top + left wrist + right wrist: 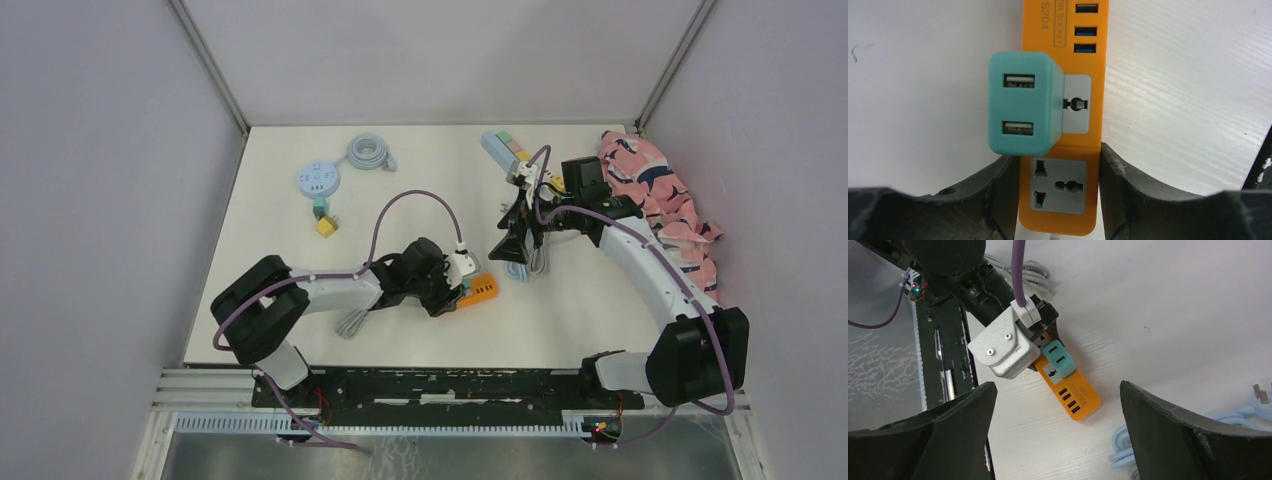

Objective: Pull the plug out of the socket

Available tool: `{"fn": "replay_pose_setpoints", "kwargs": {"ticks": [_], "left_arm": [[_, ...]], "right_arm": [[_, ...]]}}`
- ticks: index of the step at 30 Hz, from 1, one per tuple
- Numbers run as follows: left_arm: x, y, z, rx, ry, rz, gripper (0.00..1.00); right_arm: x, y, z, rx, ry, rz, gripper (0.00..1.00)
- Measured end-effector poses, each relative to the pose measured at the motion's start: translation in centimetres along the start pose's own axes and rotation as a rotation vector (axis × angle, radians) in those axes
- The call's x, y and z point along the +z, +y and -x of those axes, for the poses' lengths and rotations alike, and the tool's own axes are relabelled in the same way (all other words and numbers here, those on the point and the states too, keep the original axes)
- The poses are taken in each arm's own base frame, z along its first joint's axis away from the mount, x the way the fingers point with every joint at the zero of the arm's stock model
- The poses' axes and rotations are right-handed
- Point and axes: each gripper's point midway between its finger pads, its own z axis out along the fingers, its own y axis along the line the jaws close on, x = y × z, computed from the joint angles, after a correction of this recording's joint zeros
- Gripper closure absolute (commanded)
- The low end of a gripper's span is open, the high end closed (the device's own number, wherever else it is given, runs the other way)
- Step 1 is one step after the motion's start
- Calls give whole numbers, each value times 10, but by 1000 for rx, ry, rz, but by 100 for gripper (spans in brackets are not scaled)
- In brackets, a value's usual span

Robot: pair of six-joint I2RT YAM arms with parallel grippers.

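Note:
The socket is an orange power strip lying flat on the white table. A teal plug with two USB ports sits in its upper grey outlet, and it also shows from the right wrist as the plug on the strip. My left gripper is shut on the strip's near end, one finger against each long side, just below the plug. My right gripper hangs open above the table to the strip's right, holding nothing.
A light-blue coiled cable lies under my right gripper. A round blue socket hub with a yellow plug, a grey coil, a multicoloured strip and a pink cloth lie further back.

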Motion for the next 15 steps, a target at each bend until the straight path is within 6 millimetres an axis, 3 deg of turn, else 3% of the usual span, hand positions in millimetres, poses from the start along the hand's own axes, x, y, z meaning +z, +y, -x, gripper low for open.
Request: {"fn": "replay_pose_setpoints", "kwargs": {"ticks": [8,11,15], "left_arm": [[9,-17,8,10,-56,-23,12],[3,-19,2,-1,-76,-15,4],[-17,-20,8,-12,-155,15,1]], "right_arm": [[-2,0,-3,-28,22,-6,0],[-3,0,-3,-49,26,-2,0],[-3,1,-5,-63,32,6,1]]}}
